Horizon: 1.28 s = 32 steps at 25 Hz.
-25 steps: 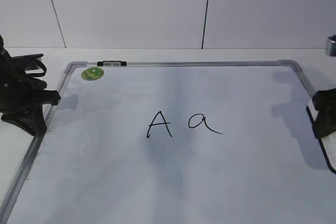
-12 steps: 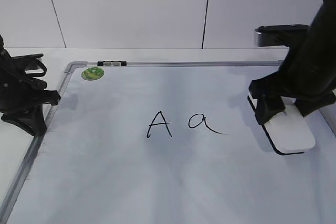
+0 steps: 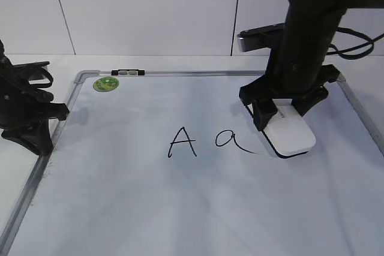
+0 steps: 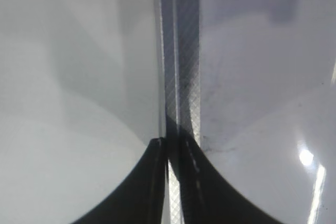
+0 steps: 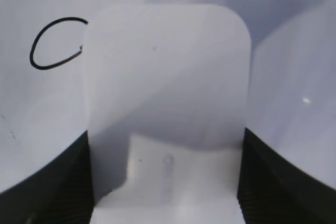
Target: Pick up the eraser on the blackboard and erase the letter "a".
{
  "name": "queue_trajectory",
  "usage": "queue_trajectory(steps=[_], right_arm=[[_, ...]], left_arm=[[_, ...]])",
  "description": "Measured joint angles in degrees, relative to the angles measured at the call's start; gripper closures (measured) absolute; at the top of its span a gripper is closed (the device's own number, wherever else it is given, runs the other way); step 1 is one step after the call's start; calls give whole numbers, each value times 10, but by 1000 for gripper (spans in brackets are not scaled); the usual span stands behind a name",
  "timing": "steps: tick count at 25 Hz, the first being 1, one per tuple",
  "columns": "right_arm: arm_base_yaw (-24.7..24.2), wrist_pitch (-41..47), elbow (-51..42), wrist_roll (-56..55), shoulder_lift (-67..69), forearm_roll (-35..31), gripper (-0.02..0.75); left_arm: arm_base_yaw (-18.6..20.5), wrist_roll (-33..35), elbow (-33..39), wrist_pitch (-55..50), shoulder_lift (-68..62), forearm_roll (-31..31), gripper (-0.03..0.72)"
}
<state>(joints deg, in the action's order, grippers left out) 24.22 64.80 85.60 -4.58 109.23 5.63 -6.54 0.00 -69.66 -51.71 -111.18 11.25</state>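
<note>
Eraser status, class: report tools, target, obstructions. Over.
Right tool shut on eraser, at the tail of "a". Left tool shut, over board frame. Nothing in the way.

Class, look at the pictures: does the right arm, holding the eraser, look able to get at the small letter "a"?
Probably yes. The right pincer grips the eraser, whose edge sits at the tail of the letter "a", with only bare board between.
</note>
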Motion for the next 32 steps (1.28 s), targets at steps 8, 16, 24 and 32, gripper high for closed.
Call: queue_trajectory(steps=[8, 16, 24, 32], right_arm=[[2, 30, 88, 5, 66, -23, 200], [2, 36, 95, 8, 116, -24, 200], [2, 10, 95, 9, 124, -24, 200], [4, 9, 99, 9, 133, -24, 200]], left_arm=[[0, 0, 0, -1, 0, 0, 632], [0, 0, 0, -1, 0, 0, 632], [0, 0, 0, -1, 0, 1, 632], [0, 0, 0, -1, 0, 3, 633]])
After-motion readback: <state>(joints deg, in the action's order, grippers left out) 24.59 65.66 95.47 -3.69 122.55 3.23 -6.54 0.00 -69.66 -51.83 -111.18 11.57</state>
